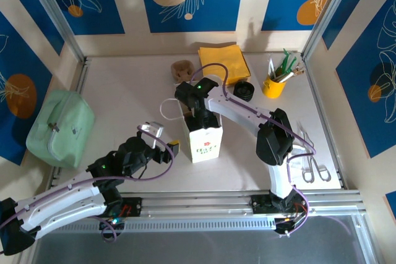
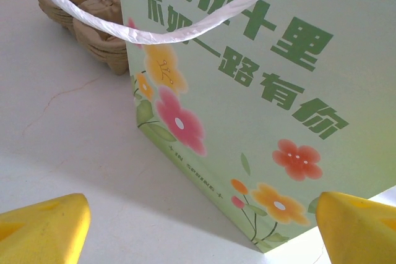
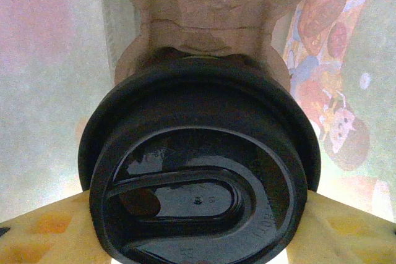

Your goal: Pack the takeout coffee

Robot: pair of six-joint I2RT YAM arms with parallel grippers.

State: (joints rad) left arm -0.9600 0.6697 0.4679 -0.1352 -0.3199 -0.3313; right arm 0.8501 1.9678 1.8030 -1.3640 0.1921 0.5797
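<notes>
Top view: we see right hand (image 1: 195, 109) down in mouth of paper bag (image 1: 205, 143), frame centre. Left hand (image 1: 170, 146) sits just left of bag, above worktop (image 1: 124, 91).

Left wrist view: left hand spread wide and empty, yellow pads (image 2: 43, 227) at lower corners, flowered bag face ahead.

Right wrist view: we see takeout coffee (image 3: 198, 171) at frame centre, inside bag. Right hand partly closed, pads against both sides of black lid.
</notes>
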